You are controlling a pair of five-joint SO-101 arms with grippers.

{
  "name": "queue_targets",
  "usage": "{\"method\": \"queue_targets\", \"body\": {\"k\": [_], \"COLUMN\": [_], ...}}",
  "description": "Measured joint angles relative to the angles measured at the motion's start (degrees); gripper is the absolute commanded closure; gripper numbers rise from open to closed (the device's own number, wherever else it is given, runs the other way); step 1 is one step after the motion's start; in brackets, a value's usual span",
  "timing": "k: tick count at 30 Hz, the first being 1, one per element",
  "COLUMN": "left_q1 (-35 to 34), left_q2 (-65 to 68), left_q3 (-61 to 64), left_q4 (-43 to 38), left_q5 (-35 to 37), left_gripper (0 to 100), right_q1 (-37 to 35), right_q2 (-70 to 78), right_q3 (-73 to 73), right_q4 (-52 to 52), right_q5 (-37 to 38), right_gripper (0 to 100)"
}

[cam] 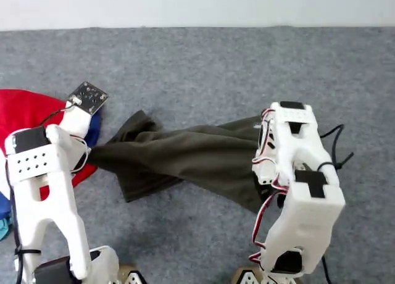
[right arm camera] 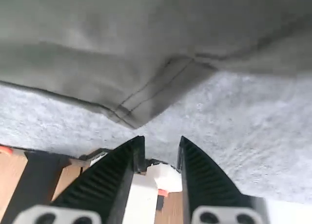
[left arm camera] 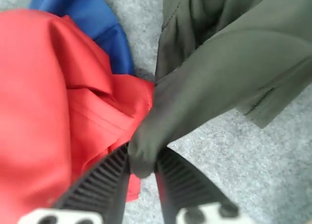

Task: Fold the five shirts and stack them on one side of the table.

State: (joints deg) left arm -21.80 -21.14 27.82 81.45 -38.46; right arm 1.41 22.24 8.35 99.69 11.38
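Currently: left gripper (left arm camera: 143, 160) clamped on olive shirt (cam: 185, 157); right gripper (right arm camera: 158, 148) slightly parted

The left gripper pinches a bunched corner beside the red shirt (cam: 24, 114) and blue shirt (left arm camera: 92, 19) at the table's (cam: 197, 62) left edge. The olive shirt stretches across the middle. The right gripper holds nothing and is tilted over the hem near the front edge. The right arm (cam: 296, 185) covers that end from above.

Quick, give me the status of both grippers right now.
Left gripper: closed on the olive shirt.
Right gripper: slightly open, holding nothing.
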Motion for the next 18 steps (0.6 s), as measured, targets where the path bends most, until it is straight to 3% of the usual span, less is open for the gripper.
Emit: {"method": "queue_targets", "body": {"k": [8, 18], "left_q1": [0.0, 0.0], "left_q2": [0.0, 0.0], "left_q3": [-0.44, -0.44], "left_q4": [0.0, 0.0], "left_q5": [0.0, 0.0], "left_gripper": [98, 98], "right_q1": [-7.82, -11.6], "right_q2": [-12.84, -11.96], "right_q3": [8.79, 12.57], "right_q4": [-5.54, -11.08], "right_q5": [-2.37, -2.29], "right_gripper": [87.2, 87.0]}}
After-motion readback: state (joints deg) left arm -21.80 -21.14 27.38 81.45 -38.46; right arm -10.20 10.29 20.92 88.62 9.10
